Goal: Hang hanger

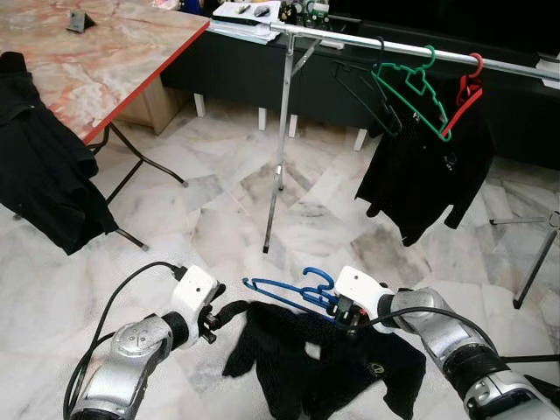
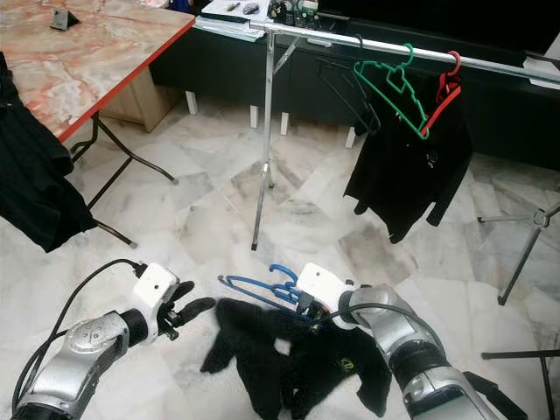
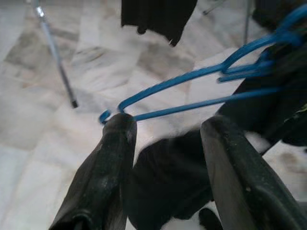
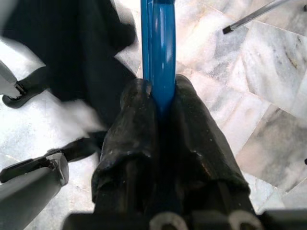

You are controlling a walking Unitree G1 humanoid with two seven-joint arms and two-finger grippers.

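Observation:
A blue hanger [image 1: 289, 293] hangs low over the floor with a black garment [image 1: 306, 359] draped on it. My right gripper [image 1: 343, 313] is shut on the hanger near its hook; in the right wrist view the fingers [image 4: 139, 120] pinch the blue wire [image 4: 158, 48]. My left gripper [image 1: 223, 315] stands open at the hanger's left end, by a sleeve. In the left wrist view its fingers [image 3: 103, 167] are spread, and the hanger's tip [image 3: 192, 79] lies just beyond them. The silver rail [image 1: 350, 39] runs across ahead and above.
On the rail hang a black hanger [image 1: 367, 96], a green hanger [image 1: 411, 83] and a red hanger [image 1: 464, 96] carrying a black garment [image 1: 420, 166]. The rail's post [image 1: 278, 149] stands ahead. A marble-topped table [image 1: 105, 52] with black cloth [image 1: 39, 157] is at the left.

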